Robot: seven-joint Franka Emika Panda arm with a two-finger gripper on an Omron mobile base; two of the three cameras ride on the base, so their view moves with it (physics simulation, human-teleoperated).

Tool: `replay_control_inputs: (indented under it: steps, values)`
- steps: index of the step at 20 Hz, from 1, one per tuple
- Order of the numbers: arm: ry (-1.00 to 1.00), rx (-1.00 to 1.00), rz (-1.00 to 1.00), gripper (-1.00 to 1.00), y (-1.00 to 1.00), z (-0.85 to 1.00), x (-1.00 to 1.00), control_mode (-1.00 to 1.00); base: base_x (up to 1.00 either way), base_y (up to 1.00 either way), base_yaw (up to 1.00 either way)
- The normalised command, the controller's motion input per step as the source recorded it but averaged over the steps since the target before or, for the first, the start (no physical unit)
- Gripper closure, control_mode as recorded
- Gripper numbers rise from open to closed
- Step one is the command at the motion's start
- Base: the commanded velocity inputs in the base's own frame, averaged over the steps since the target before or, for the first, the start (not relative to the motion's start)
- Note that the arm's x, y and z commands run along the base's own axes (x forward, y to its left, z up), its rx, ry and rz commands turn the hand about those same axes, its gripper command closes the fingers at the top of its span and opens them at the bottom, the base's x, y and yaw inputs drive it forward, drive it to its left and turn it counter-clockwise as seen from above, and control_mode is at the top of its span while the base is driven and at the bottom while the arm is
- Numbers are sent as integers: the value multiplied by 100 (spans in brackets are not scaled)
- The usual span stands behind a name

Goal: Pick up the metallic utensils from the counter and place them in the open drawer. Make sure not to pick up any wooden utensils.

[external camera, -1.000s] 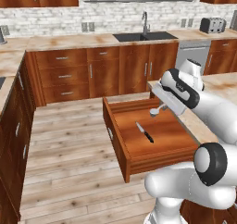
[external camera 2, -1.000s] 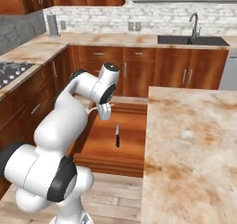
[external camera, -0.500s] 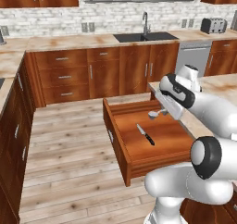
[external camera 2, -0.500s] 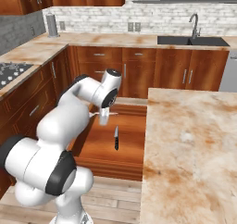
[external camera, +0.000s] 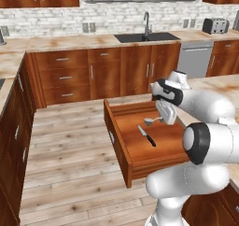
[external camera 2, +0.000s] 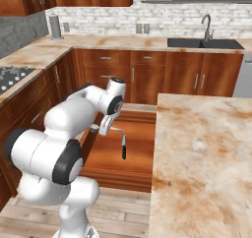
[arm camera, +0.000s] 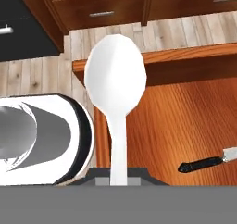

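Drawer (external camera: 140,150): wide, shallow, red-brown wood, pulled fully open beside the table (external camera 2: 206,148). Front panel faces the plank floor (external camera: 70,164).

Knife (external camera: 147,136): silver blade, black handle. Lies flat on the drawer bottom near its middle; seen also from the right base view (external camera 2: 123,147) and at the lower right of the hand view (arm camera: 208,161), handle toward the centre.

Spoon (arm camera: 116,96): pale grey metal, slim handle. Held by the middle of its handle in the jaws of the gripper (external camera: 163,120), which are clenched on it. The bowl points away from the hand, above the drawer's interior and toward its rim. From the left base view the bowl (external camera: 149,121) sticks out just beside the gripper, over the drawer and clear of the knife.

Gripper, right base view (external camera 2: 106,128): hangs over the drawer's left part, spoon handle (external camera 2: 117,130) projecting toward the knife.

Table: beige stone with orange-brown marbling, to the right of the drawer.

Background: wall cabinets (external camera: 88,73), sink (external camera: 147,36).
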Motion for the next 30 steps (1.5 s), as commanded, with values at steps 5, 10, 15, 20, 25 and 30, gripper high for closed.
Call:
replay_control_inputs:
  steps: [5, 10, 15, 20, 25, 30]
  values:
    - [9, 0, -6, 100, 0, -31, 33, -100, 0, 0, 0]
    - [7, 0, -2, 100, 0, -34, 20, -100, 0, 0, 0]
    - [7, 0, 0, 100, 0, -37, 16, -100, 0, 0, 0]
    - [2, 0, 0, 100, 0, -41, 11, -100, 0, 0, 0]
    - [10, 0, 0, 100, 0, -44, 10, -100, 0, 0, 0]
    - [8, 0, 0, 100, 0, -42, 9, -100, 0, 0, 0]
